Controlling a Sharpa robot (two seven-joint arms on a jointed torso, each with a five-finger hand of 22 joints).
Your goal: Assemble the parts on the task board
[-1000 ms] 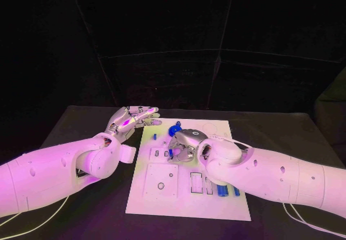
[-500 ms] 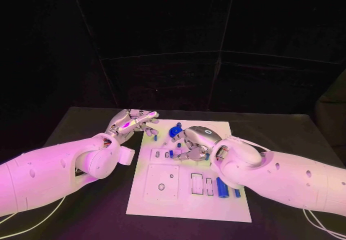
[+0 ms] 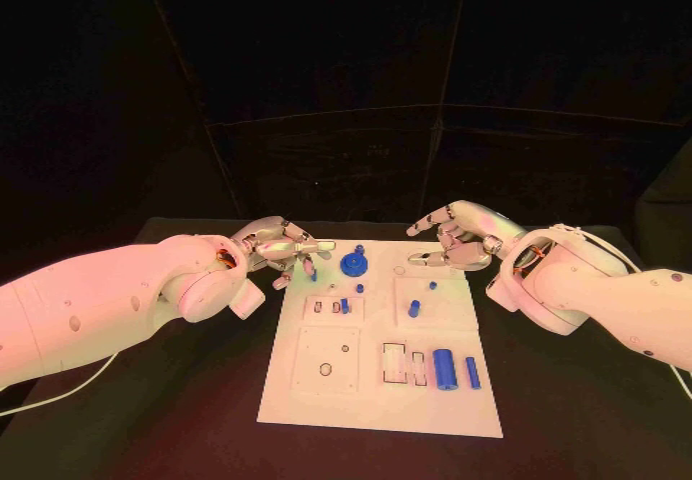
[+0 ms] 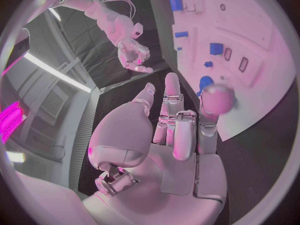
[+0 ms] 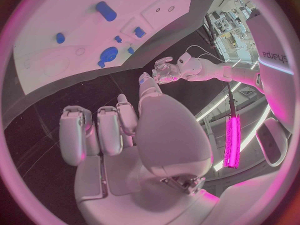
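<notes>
Head view: my right hand point(image 3: 459, 240) has lifted off the board point(image 3: 378, 400), fingers loosely spread, holding nothing.
It now hangs past the board's far right corner, so the parts point(image 3: 446, 367) lie uncovered. My left hand point(image 3: 283, 250) hovers at the far left edge, fingers apart and empty, near the round blue part point(image 3: 353, 265). Nothing blocks the sockets.

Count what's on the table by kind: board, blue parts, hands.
task board: 1
round blue part: 1
long blue cylinders, side by side at the board's near right: 2
small blue pieces, on the board's far half: 5, as far as the head view shows
hands: 2, left hand and right hand, both holding nothing
Total: 11
</notes>
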